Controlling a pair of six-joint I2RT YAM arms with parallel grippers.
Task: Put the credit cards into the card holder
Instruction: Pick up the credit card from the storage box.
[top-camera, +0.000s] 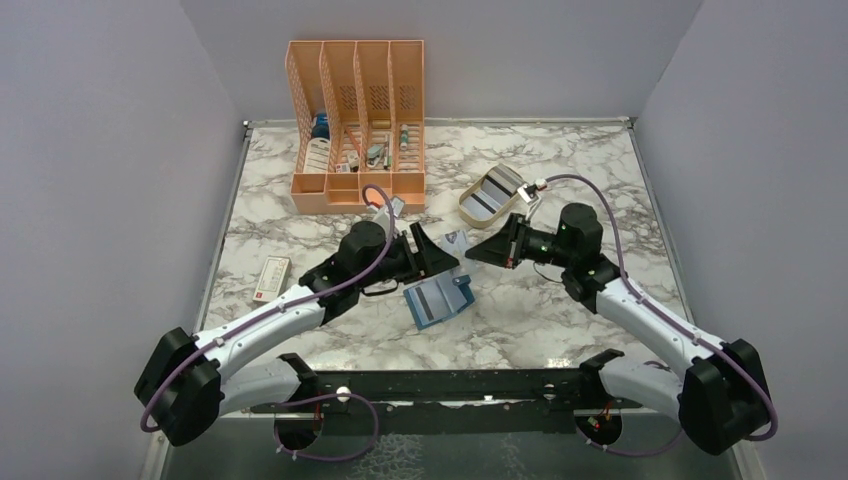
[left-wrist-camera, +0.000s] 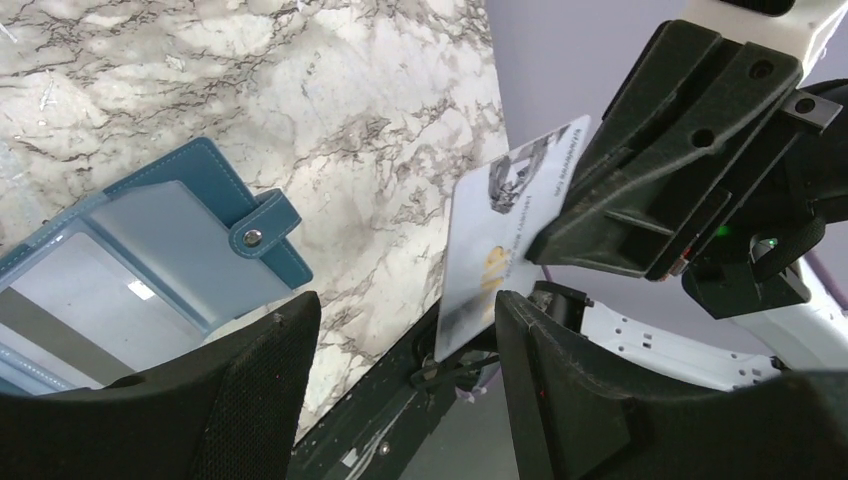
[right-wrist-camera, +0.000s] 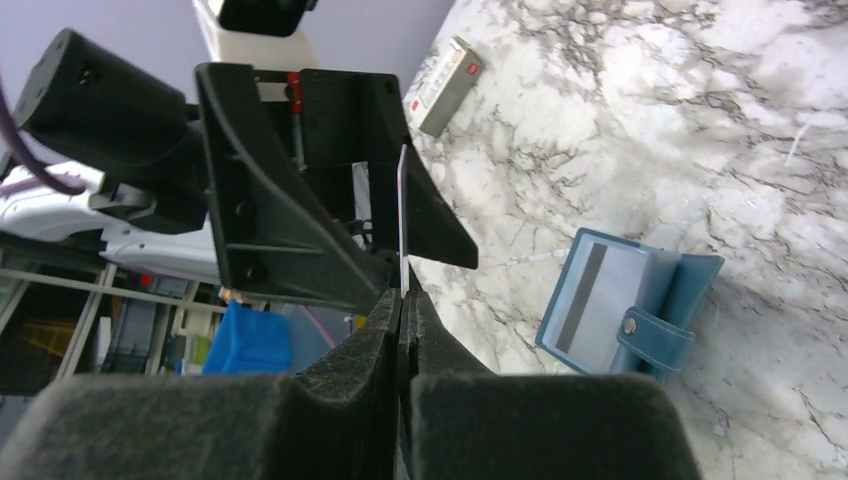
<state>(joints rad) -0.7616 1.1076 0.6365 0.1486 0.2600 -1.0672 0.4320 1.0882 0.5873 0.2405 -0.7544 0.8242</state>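
Marble table (top-camera: 560, 320), lilac-grey walls. Top view: rack (top-camera: 355, 100) at 11 o'clock, holding bottles and small items. Tray (top-camera: 465, 208) at 1 o'clock, striped cards (top-camera: 497, 190) lying in it. Box (top-camera: 271, 278) at 9 o'clock, well apart from the rest.

Wallet (top-camera: 435, 300) lies open at centre, strap toward 3 o'clock, a card already in the inner slot. It sits just below both grippers.

Right gripper (top-camera: 478, 250) is pinched tight on a pale card (top-camera: 457, 240), held on edge above the table at centre. Right wrist view shows its fingers closed on the card's edge.

Left gripper (top-camera: 440, 250) faces it from 9 o'clock, jaws spread wide. The card stands between its fingers (left-wrist-camera: 560, 400), nearer one of them; contact unclear, no grip.
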